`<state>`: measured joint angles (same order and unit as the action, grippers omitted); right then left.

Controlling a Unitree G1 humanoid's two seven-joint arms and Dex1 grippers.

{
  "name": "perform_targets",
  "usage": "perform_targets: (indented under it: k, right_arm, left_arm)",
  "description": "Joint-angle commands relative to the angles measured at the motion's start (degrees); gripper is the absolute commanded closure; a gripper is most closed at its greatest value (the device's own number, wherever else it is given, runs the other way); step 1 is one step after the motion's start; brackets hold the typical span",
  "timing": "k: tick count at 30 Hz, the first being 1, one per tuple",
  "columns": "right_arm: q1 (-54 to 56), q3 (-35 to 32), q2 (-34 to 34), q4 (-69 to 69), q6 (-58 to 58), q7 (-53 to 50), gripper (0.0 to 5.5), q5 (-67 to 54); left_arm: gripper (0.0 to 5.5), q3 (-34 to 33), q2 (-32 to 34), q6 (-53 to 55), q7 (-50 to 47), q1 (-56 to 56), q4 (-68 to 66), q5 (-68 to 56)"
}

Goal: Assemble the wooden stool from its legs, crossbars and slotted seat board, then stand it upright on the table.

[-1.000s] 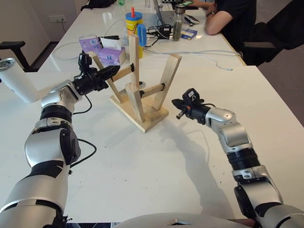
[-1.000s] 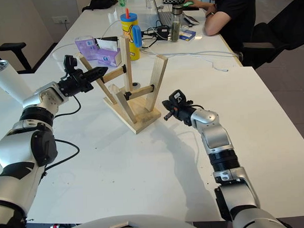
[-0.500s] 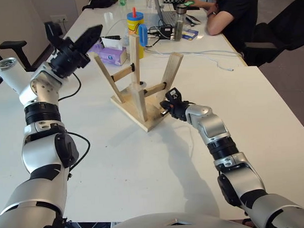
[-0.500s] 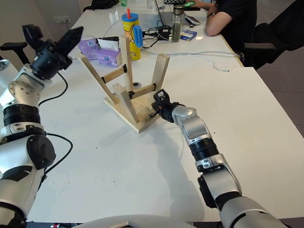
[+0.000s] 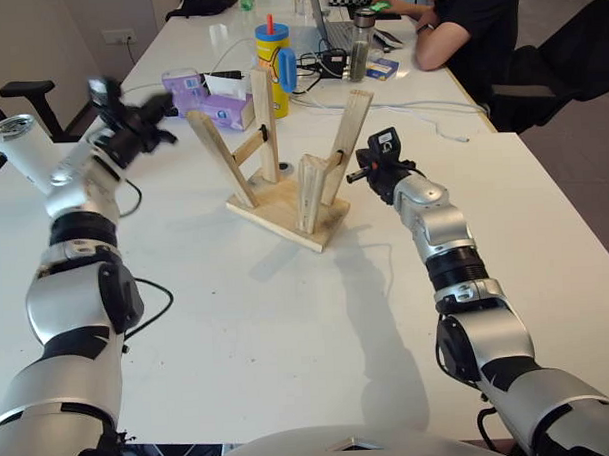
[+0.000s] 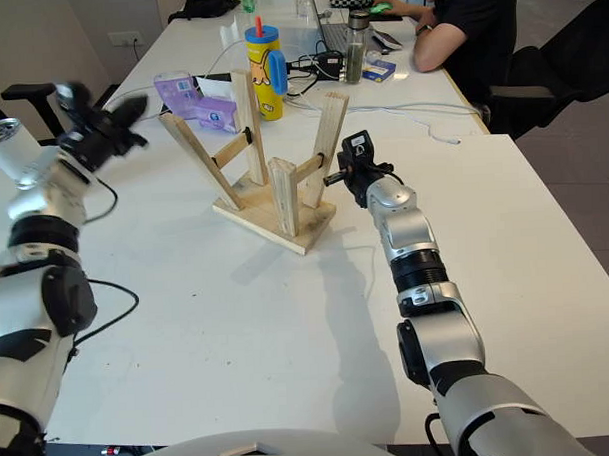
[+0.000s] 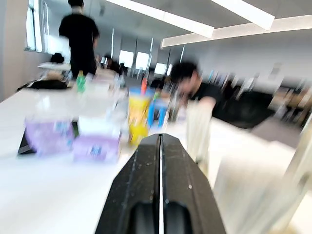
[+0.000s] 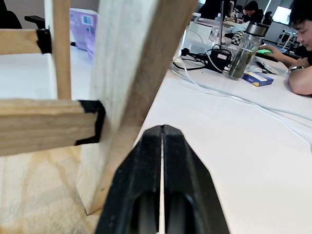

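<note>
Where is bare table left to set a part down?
Free: the white table nearer than the upturned wooden stool, and the stretch past the right gripper toward the table's right edge. Crowded: behind the stool, with purple tissue packs, yellow lidded cup and glass bottle.

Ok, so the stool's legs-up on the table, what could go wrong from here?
1. The shut right gripper sits close beside a leg; a nudge might skew it or slide the stool.
2. The left gripper is off to the side, so a one-armed flip could tip the stool toward the yellow cup behind it.
</note>
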<state>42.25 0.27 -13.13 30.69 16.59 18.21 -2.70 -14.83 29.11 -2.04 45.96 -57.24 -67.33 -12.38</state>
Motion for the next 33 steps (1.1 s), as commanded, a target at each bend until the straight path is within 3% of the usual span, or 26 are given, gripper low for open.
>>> perform_targets:
  k: [1, 12, 21, 26, 33]
  right_arm:
    - [-5.2, 0.8, -1.7, -4.83, 2.84, 3.62, 5.5, -0.61]
    - [-13.19, 7.01, -1.55, -19.72, 12.38, 13.34, 5.5, -3.39]
    - [-12.0, 4.64, -2.88, -21.27, 14.77, 15.39, 5.5, -6.21]
    - [-13.42, 5.06, -7.69, -24.13, 14.34, 24.19, 5.5, -9.38]
    - [-18.12, 6.03, -16.54, -30.76, 17.49, 37.59, 5.5, -14.08]
  left_arm:
    - [5.48, 5.14, -2.02, -7.16, -4.56, 1.59, -3.35, 6.92]
    - [5.48, 2.12, -4.48, -12.6, -1.95, -1.01, -4.71, 4.22]
    - [5.48, 4.21, -8.03, -4.46, 14.68, 4.04, 1.05, 1.57]
    - [5.48, 4.26, -10.58, 1.94, 17.34, 12.13, 17.31, -3.44]
    - [5.48, 5.76, -15.01, 20.58, 7.58, 30.01, 62.8, -17.34]
